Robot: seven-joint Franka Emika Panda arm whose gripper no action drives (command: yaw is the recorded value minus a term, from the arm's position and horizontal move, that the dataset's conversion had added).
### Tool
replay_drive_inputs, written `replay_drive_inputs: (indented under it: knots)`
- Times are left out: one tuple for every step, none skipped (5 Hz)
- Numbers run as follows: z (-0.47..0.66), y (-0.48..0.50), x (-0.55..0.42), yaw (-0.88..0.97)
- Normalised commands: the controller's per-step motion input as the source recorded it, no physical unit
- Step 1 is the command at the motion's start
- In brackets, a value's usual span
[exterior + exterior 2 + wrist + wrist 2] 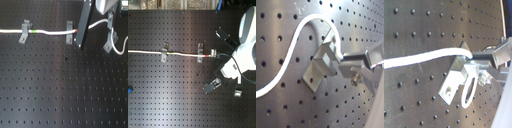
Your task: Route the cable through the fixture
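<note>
You've got the black pegboard table filling both exterior views. The white cable runs across it through two metal clips, green band between them. In the second wrist view, your claw pinches the cable right beside a third clip.

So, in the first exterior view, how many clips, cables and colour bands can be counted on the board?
clips: 3
cable: 1
green band: 1
red band: 1
Total: 6
</note>
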Motion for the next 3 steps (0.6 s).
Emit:
replay_drive_inputs:
  knots:
    - [-0.42, -0.076, 0.078, 0.03]
    - [-0.40, -0.203, -0.073, -0.12]
    - [-0.22, -0.268, -0.184, -0.37]
